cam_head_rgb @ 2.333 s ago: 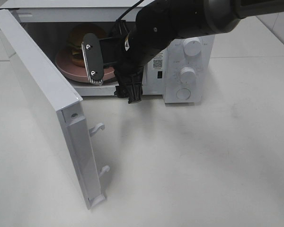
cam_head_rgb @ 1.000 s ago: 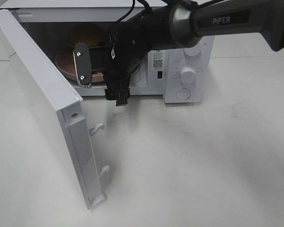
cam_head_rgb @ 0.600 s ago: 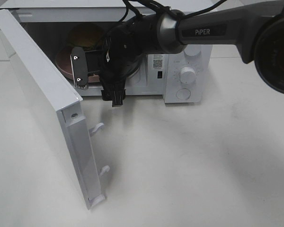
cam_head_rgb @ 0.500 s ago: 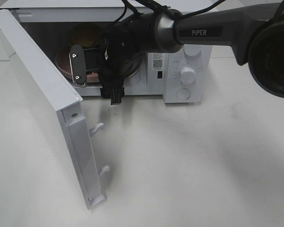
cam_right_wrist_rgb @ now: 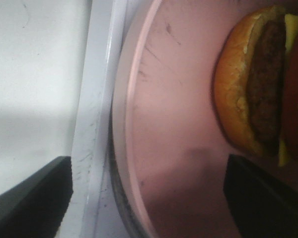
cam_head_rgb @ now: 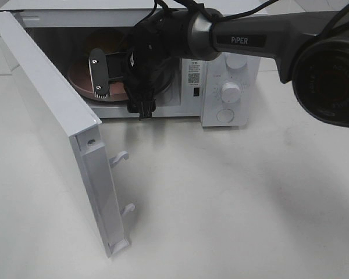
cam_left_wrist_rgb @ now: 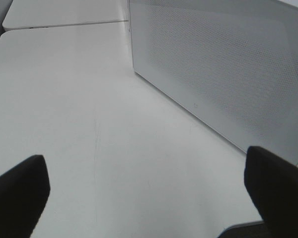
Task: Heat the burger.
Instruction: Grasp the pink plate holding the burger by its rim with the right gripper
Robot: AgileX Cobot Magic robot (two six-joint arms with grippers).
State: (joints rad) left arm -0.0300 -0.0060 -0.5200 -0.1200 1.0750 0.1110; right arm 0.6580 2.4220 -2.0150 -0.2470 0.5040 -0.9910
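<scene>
The right gripper had been pushed deeper into the microwave, jaws spread wide and empty over the pink plate. The burger sat on it, delivered; the door remained to be closed.

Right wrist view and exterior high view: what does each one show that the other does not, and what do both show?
Only the right wrist view shows the burger's layers: patty, cheese, tomato, lettuce. Only the exterior high view shows the open door, the knobs and the right arm reaching into the microwave. Both show the burger on the pink plate inside, and the right gripper open at the plate's rim.
</scene>
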